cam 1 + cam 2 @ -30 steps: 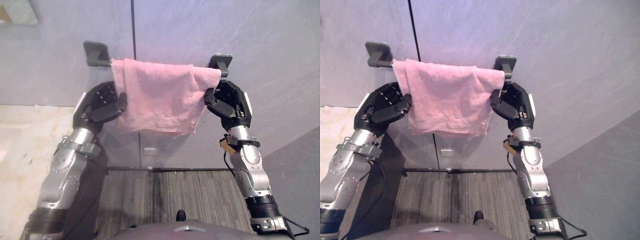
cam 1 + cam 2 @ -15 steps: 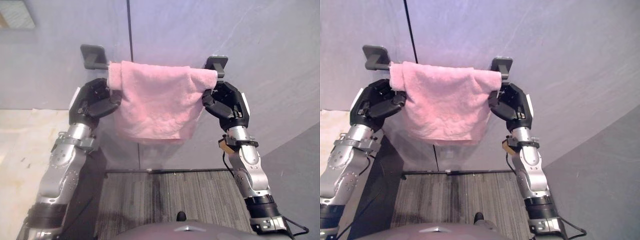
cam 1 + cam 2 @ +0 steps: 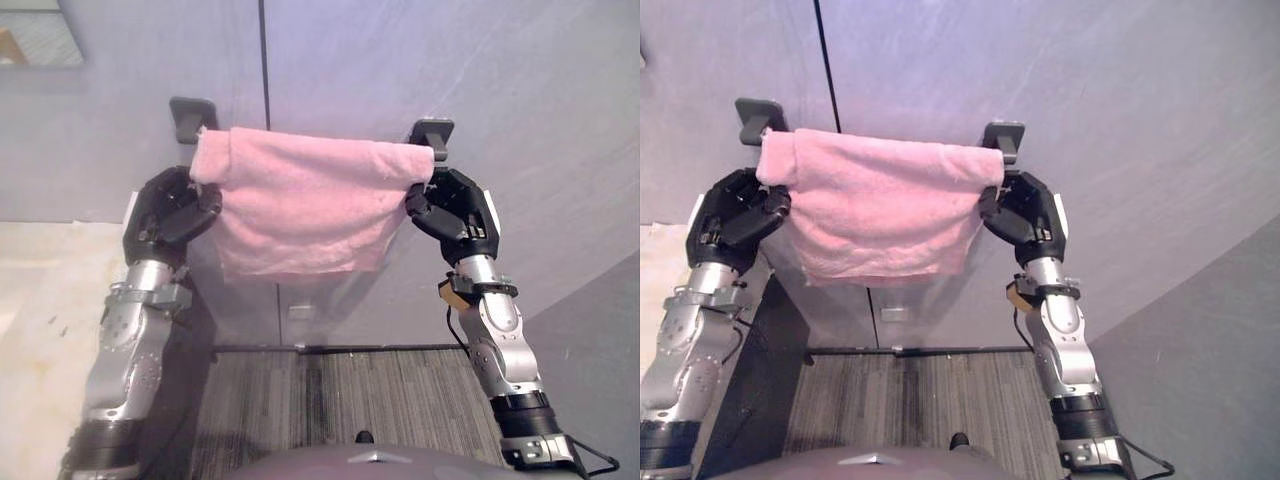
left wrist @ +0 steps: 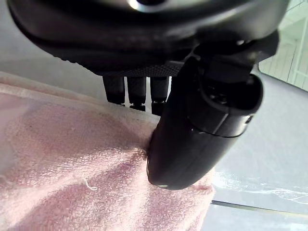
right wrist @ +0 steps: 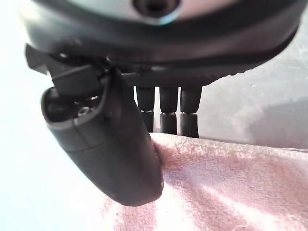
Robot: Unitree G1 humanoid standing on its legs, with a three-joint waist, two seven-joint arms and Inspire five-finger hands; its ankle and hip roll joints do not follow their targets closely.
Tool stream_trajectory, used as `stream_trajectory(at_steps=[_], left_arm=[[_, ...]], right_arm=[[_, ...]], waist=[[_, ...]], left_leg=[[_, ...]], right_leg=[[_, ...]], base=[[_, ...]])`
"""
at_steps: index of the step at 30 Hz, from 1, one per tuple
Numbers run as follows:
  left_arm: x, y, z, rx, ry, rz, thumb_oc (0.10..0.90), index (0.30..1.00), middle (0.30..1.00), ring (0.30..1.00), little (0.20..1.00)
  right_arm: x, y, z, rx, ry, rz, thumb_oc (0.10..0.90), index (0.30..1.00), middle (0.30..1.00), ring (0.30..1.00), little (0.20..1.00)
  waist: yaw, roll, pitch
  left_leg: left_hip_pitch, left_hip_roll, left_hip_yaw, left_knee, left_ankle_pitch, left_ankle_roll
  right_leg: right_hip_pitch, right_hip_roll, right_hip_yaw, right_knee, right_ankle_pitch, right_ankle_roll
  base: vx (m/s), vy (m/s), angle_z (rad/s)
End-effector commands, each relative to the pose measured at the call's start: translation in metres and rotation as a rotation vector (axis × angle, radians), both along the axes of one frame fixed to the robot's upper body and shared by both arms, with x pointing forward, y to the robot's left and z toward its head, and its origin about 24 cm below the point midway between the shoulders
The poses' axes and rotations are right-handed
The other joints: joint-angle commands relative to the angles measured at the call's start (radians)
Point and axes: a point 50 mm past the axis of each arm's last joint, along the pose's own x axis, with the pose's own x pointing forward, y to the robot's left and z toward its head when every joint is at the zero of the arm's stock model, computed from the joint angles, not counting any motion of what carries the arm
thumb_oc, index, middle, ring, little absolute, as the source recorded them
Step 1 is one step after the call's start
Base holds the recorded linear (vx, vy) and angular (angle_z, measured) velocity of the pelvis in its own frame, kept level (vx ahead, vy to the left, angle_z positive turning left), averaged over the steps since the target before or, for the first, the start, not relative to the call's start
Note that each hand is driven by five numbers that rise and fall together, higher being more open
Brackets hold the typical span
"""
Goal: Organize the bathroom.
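A pink towel (image 3: 305, 200) hangs folded over a dark towel bar whose two brackets (image 3: 191, 118) (image 3: 430, 135) are fixed to the grey wall. My left hand (image 3: 172, 205) pinches the towel's left edge just below the bar; thumb and fingers press the cloth between them in the left wrist view (image 4: 202, 125). My right hand (image 3: 452, 205) pinches the towel's right edge by the right bracket, thumb against fingers on the cloth (image 5: 110, 149). The towel is stretched wide between both hands.
The grey wall (image 3: 400, 60) has a dark vertical seam (image 3: 265, 50) above the towel. A small white outlet plate (image 3: 298, 311) sits low on the wall. Striped grey carpet (image 3: 330, 390) lies below, a pale countertop (image 3: 40, 290) to the left.
My left hand has pulled the towel's left edge further left and upward, spreading the towel along the bar. The right hand kept its hold by the right bracket.
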Motion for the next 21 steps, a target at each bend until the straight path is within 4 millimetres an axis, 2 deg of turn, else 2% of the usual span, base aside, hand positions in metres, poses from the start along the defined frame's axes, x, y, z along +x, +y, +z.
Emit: stream_trajectory(at_steps=[1,10,21], left_arm=[[-0.006,0.015,0.003,-0.016,-0.060,0.079,0.400,0.300,0.300,0.300,0.300],[0.005,-0.001,-0.002,-0.086,-0.046,0.061,0.400,0.300,0.300,0.300,0.300],[0.004,-0.005,-0.014,-0.136,0.002,0.113,0.400,0.300,0.300,0.300,0.300]], right_arm=[[-0.052,-0.038,-0.088,0.016,0.422,-0.175,0.400,0.300,0.300,0.300,0.300],[-0.062,-0.030,-0.114,0.173,0.575,-0.248,0.400,0.300,0.300,0.300,0.300],[-0.069,-0.018,-0.128,0.295,0.662,-0.306,0.400,0.300,0.300,0.300,0.300]], waist=[[-0.011,0.044,0.025],[-0.026,0.042,0.030],[-0.022,0.043,0.031]], left_leg=[[-0.025,-0.019,0.015,-0.001,0.006,0.045],[-0.024,-0.018,0.022,-0.001,0.007,0.049],[-0.026,-0.018,0.018,-0.001,0.011,0.052]], right_leg=[[-0.026,-0.027,-0.032,0.127,-0.082,0.077],[-0.038,-0.025,-0.021,0.137,-0.071,0.079],[-0.029,-0.014,-0.019,0.123,-0.079,0.072]], base=[[0.00,0.000,0.00],[0.00,0.000,0.00],[0.00,0.000,0.00]])
